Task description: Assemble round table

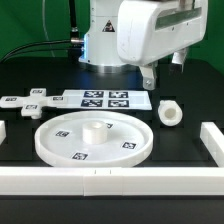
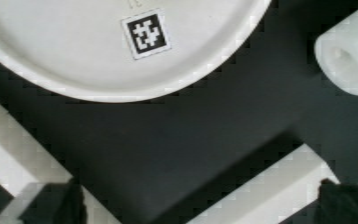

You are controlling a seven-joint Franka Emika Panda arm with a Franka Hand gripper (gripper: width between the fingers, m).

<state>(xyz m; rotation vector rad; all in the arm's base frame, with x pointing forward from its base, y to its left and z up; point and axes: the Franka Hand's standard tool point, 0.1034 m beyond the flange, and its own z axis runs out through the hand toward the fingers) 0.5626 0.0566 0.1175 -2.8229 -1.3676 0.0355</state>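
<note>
The large round rimmed disc point(image 1: 92, 138) lies flat mid-table with a low hub at its centre; its rim and one tag show in the wrist view point(image 2: 87, 45). The short thick cylinder point(image 1: 171, 113) lies to the disc's right in the exterior view and sits at the wrist view's edge point(image 2: 350, 60). The flat cross-shaped piece point(image 1: 30, 103) lies at the exterior view's left. My gripper point(image 1: 149, 78) hangs above the table in front of the gap between disc and cylinder. In the wrist view the gripper point(image 2: 194, 208) is open and empty, with its fingers point(image 2: 44, 205) far apart.
The marker board point(image 1: 105, 99) lies behind the disc. Long white border bars run along the front point(image 1: 110, 181) and the right side point(image 1: 212, 139), with an end at the left point(image 1: 3, 131). Two bars cross the wrist view point(image 2: 247, 185).
</note>
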